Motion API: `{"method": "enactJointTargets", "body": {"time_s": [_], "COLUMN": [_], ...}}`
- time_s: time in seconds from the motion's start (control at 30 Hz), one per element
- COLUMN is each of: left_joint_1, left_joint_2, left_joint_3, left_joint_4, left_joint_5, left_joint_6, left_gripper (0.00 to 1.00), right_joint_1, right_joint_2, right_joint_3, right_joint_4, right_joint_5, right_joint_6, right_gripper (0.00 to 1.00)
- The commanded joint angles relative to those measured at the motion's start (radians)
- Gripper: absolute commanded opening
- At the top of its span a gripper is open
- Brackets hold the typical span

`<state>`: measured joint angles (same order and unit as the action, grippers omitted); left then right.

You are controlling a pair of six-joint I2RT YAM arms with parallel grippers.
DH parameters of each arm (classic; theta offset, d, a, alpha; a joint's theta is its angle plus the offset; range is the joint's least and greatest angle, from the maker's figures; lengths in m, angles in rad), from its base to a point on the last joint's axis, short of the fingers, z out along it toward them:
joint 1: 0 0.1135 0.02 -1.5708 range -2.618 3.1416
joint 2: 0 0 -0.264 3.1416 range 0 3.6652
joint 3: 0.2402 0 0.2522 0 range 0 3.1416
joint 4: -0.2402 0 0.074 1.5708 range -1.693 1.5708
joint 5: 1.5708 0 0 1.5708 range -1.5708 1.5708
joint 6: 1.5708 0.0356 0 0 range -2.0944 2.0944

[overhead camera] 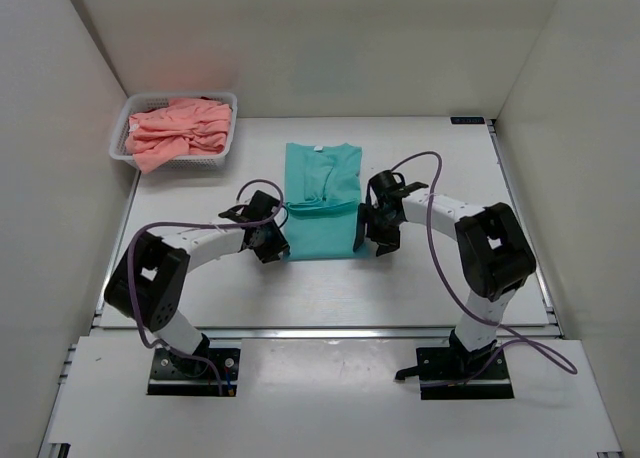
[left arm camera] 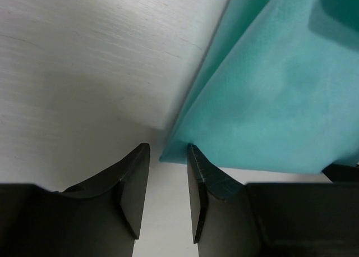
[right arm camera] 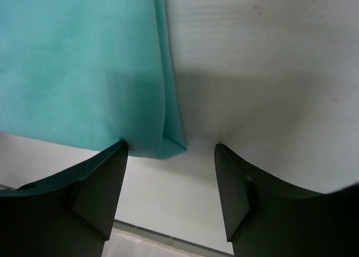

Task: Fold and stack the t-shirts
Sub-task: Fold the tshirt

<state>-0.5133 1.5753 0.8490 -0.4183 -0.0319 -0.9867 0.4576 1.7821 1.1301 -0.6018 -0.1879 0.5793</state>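
Note:
A teal-green t-shirt (overhead camera: 322,203) lies flat mid-table, its sides folded in and its white neck label at the far end. My left gripper (overhead camera: 272,240) is at the shirt's near left corner. In the left wrist view its jaws (left arm camera: 168,148) are open, and the cloth corner (left arm camera: 241,111) reaches just to the fingertips. My right gripper (overhead camera: 372,233) is at the near right corner. It stands open (right arm camera: 171,146), with the folded corner (right arm camera: 168,139) lying between its tips. Salmon-pink t-shirts (overhead camera: 180,130) are heaped in the basket.
The white mesh basket (overhead camera: 172,164) stands at the far left corner of the table. White walls close in the left, right and far sides. Purple cables loop over both arms. The table's near edge (overhead camera: 330,330) runs well behind the grippers.

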Motion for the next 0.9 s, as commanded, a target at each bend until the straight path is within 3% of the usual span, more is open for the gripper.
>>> {"method": "enactJointTargets", "body": {"time_s": [0.0,0.1,0.17,0.2,0.23,0.27,0.3,0.33,0.63,0.87], "left_joint_1": [-0.011,-0.033,-0.051,-0.056,-0.057,-0.059,-0.059,-0.054,-0.004,-0.057], "left_joint_2": [0.021,0.075,0.12,0.129,0.138,0.141,0.138,0.135,-0.06,-0.202], "left_joint_3": [-0.002,0.045,0.067,0.071,0.071,0.067,0.061,0.059,0.068,0.053], "left_joint_4": [0.012,-0.002,-0.008,-0.007,0.004,0.013,0.018,0.019,-0.134,-0.244], "left_joint_5": [-0.043,-0.039,-0.028,-0.016,-0.011,0.009,0.019,0.023,0.11,0.193], "left_joint_6": [-0.018,-0.003,-0.016,-0.029,-0.036,-0.046,-0.05,-0.052,0.029,0.027], "left_gripper": [0.45,0.45,0.45,0.43,0.39,0.26,0.17,0.0,0.0,0.0], "right_joint_1": [0.012,0.026,0.035,0.039,0.047,0.038,0.039,0.041,0.018,0.073], "right_joint_2": [0.04,0.068,0.079,0.085,0.088,0.092,0.083,0.079,-0.038,-0.197], "right_joint_3": [0.016,0.025,0.028,0.033,0.037,0.043,0.042,0.042,0.108,0.056], "right_joint_4": [0.039,0.036,0.03,0.03,0.019,0.011,0.013,-0.001,-0.196,-0.303], "right_joint_5": [0.015,0.013,0.002,-0.001,0.001,-0.01,-0.019,-0.034,-0.163,-0.208], "right_joint_6": [0.019,0.028,0.031,0.037,0.033,0.033,0.042,0.028,-0.052,-0.035], "right_gripper": [0.61,0.52,0.39,0.25,0.17,0.0,0.0,0.0,0.0,0.0]}}
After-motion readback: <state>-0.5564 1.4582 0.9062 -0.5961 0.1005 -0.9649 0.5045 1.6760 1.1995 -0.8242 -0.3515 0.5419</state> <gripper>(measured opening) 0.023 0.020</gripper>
